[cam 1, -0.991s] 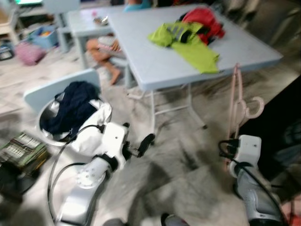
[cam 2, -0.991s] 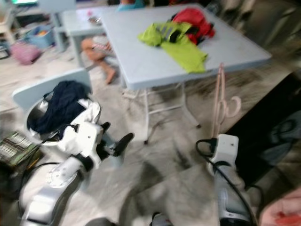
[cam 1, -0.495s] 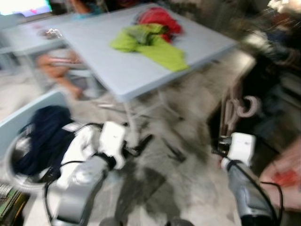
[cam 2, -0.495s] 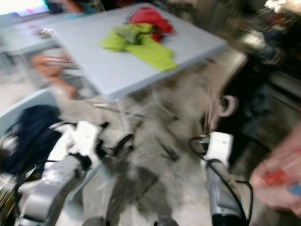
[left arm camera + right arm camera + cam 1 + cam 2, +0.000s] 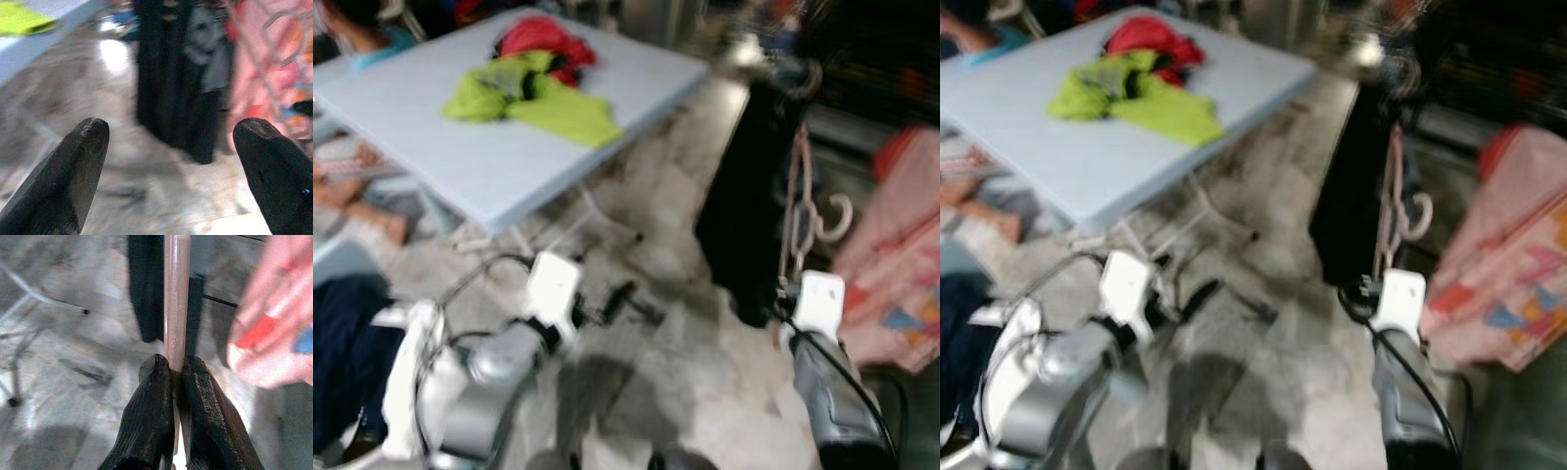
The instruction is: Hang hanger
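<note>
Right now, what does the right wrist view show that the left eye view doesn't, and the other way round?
Right wrist view alone: the right gripper shut on the pink hanger's bar, seen up close. Left eye view alone: the table with the green garment and red garment, the left gripper, and the hanger's hook end. Both share: the hanger, the hanging black garment, the pink cloth and the marbled floor.
</note>
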